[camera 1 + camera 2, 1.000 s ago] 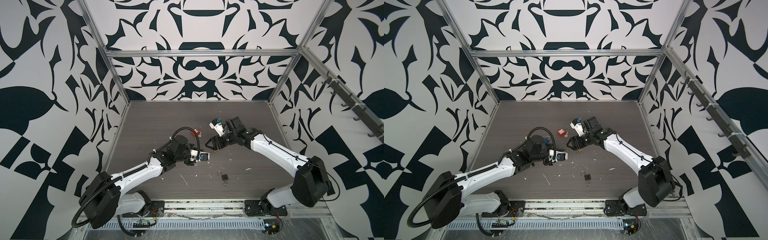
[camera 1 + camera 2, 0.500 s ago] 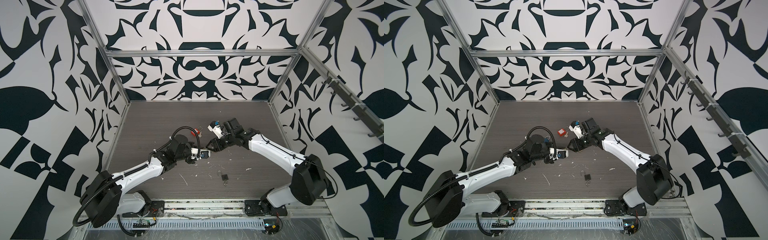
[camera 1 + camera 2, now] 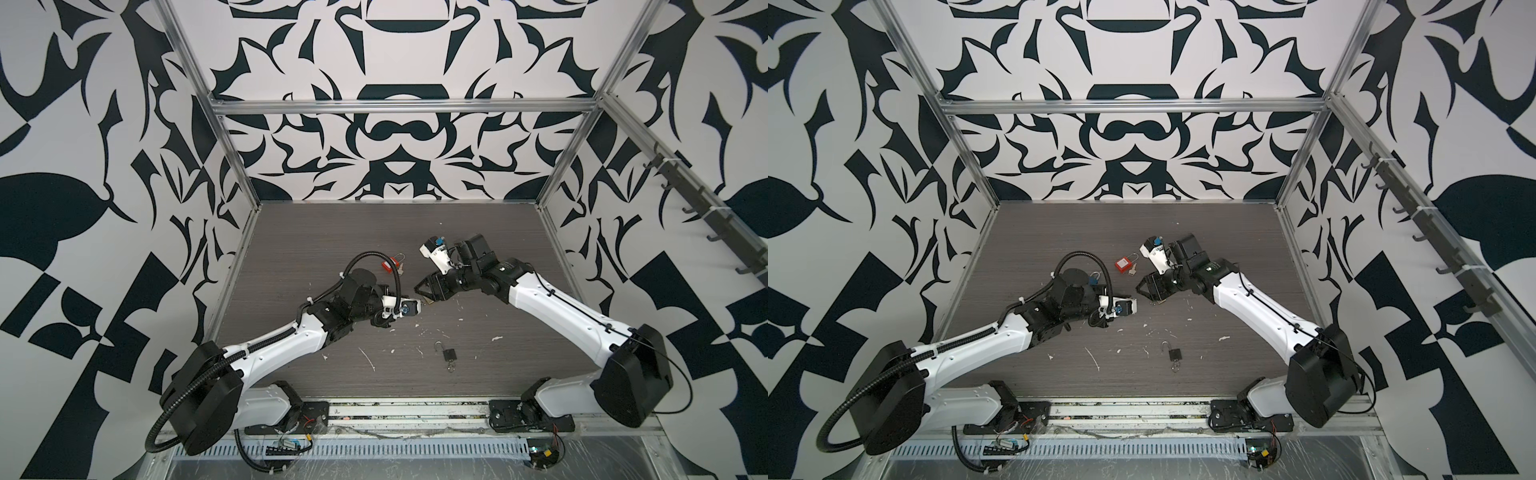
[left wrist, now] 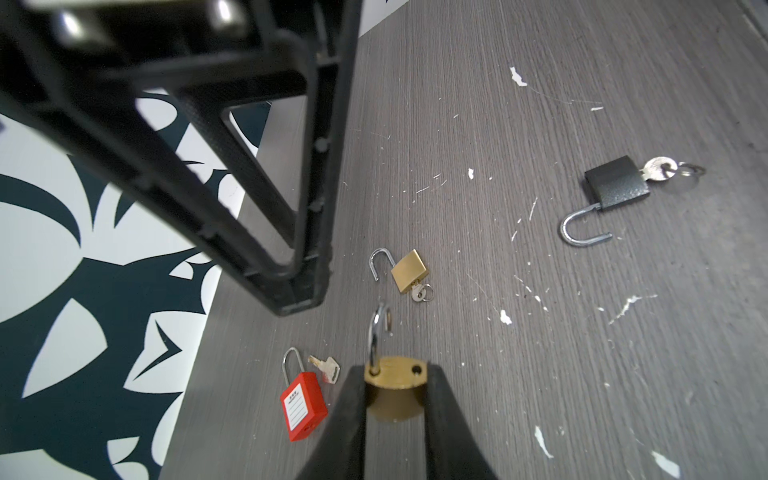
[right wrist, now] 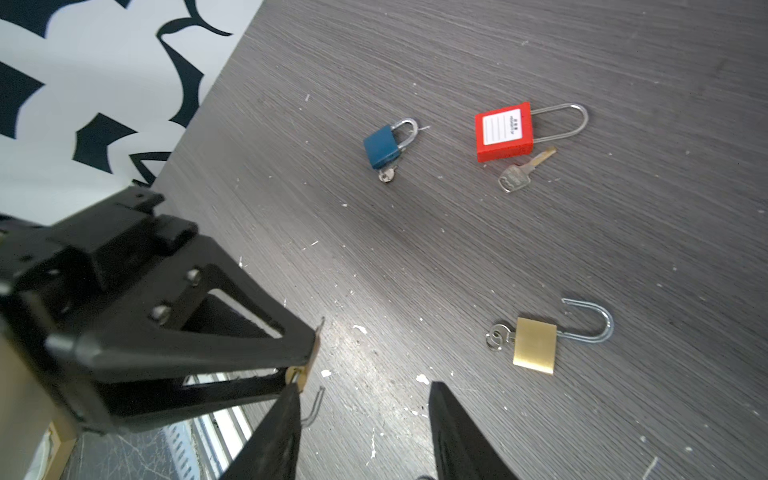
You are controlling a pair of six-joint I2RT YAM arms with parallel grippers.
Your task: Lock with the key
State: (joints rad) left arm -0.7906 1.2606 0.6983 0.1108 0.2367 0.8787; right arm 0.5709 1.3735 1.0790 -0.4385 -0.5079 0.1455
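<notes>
Left claw [image 4: 392,372] clamped on small brass padlock [image 4: 394,401], steel shackle [image 4: 374,336] swung open, above dark wood-grain table [image 4: 540,124]. Right claw [image 5: 363,390] empty, jaws apart, just beside shackle. Likely step: approach. Next: press shackle home; key unseen.

Place: a robot test cell in a lab.
Walls: black-and-white patterned panels [image 3: 395,137] enclosed the bench [image 3: 332,232] on three sides.
Frame: aluminium profiles [image 3: 399,107] held them.
Front edge: arm bases [image 3: 270,407] sat on a rail [image 3: 407,409], above a slotted cable duct [image 3: 374,451].
</notes>
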